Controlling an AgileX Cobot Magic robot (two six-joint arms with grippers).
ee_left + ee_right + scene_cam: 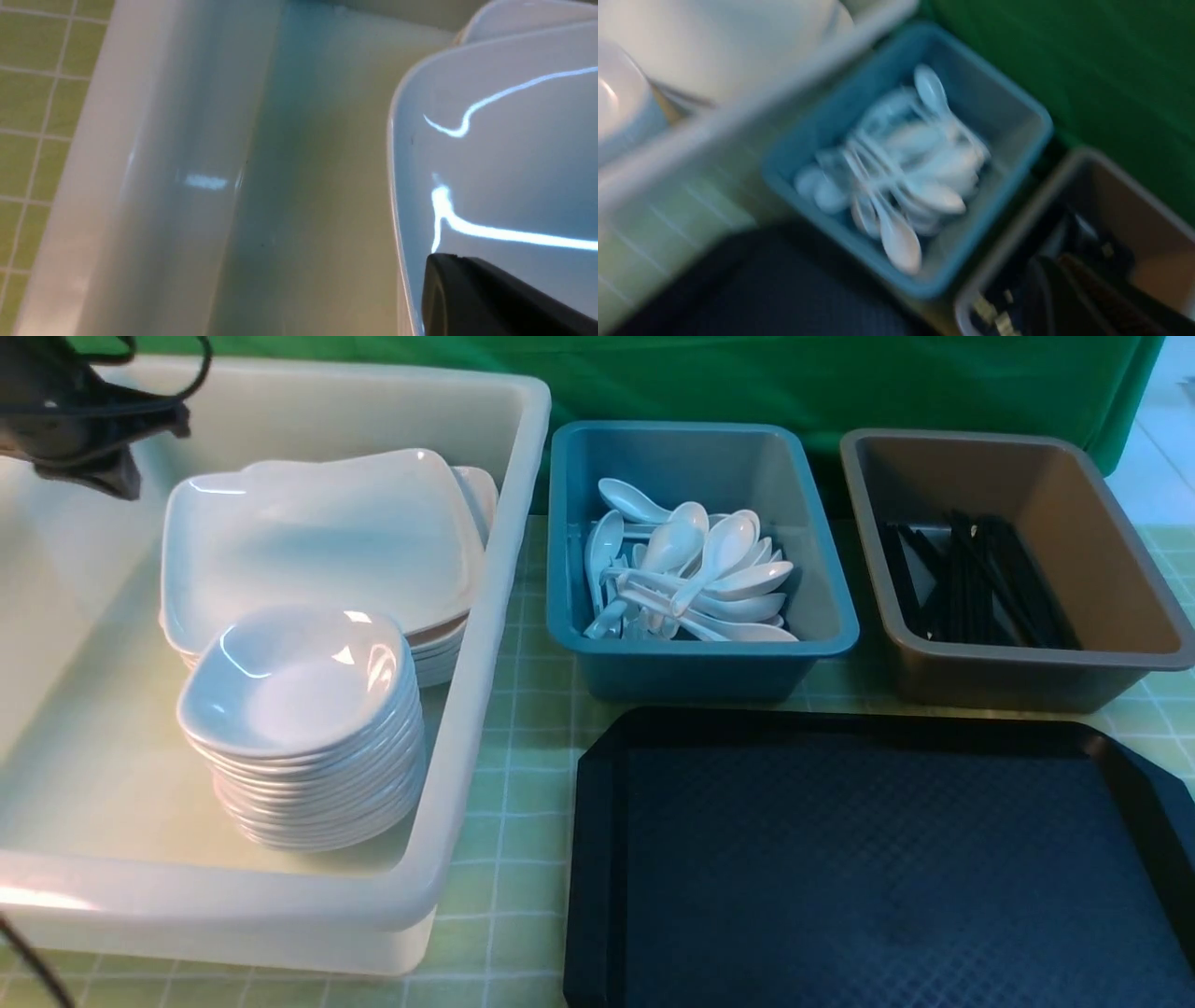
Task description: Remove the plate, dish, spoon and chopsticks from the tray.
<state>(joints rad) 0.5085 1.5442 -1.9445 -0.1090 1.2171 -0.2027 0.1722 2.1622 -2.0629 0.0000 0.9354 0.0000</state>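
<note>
Black tray [868, 877] sits bare, its tableware apparently all sorted into tubs.
Both grippers pressed together, holding nothing; only straightening the crooked top plate seems left.

No readable text, label or number anywhere — nothing legible.

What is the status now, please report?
Both grippers shut, holding nothing seen. Tray bare. Plates stacked in white tub, spoons in teal tub. No obstruction.
</note>
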